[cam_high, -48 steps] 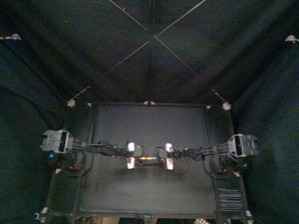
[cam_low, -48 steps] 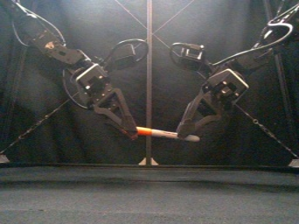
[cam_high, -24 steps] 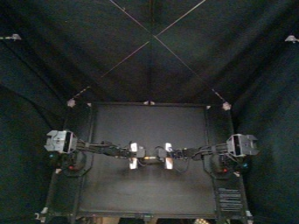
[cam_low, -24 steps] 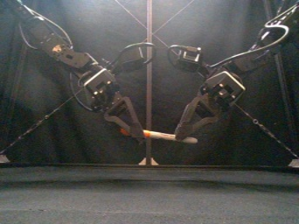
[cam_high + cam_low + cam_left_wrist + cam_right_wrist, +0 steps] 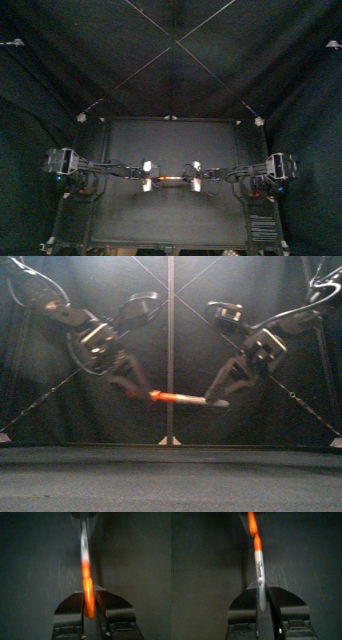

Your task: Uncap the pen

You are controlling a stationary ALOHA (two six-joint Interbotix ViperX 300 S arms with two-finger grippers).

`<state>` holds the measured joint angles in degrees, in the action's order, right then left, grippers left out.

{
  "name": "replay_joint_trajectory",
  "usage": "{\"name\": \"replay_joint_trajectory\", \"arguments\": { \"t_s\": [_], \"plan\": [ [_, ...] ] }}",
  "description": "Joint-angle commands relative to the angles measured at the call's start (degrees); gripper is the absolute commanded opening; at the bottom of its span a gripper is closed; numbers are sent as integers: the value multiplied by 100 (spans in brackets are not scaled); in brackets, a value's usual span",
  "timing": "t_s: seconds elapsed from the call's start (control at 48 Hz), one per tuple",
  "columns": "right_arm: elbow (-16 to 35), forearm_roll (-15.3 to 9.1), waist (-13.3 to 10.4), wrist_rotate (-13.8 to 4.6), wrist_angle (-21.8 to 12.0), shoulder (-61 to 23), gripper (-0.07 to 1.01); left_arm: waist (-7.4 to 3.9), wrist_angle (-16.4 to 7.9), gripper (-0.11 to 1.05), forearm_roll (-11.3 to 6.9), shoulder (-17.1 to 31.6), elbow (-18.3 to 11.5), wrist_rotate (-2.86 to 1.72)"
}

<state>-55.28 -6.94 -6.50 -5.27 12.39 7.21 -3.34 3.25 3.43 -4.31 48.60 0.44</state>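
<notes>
The slim orange-and-grey plastic pen (image 5: 187, 399) looks smooth and glossy; the black tabletop (image 5: 171, 481) is matt, the black back curtain (image 5: 171, 60) soft cloth.

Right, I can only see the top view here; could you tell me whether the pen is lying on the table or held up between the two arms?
Observer: The front view shows the pen held nearly level in the air, clear of the table.
Operator: Thank you. Could you also tell me which end each end effector has hold of?
Observer: The left end effector is shut on the orange end and the right end effector is shut on the pale barrel, as each wrist view shows close up.
</notes>
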Motion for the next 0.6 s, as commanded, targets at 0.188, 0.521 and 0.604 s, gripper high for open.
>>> {"name": "replay_joint_trajectory", "arguments": {
  "t_s": [0.188,0.521,0.604],
  "plan": [
    [-457,185,-132,-9,360,413,45,-79,396,41,18,-615,501,-9],
    [-571,141,-132,26,668,721,45,-123,457,41,-9,-1178,1046,-35],
    [-580,141,-132,26,677,721,45,-123,466,41,-53,-1257,1107,-35]
  ]
}}
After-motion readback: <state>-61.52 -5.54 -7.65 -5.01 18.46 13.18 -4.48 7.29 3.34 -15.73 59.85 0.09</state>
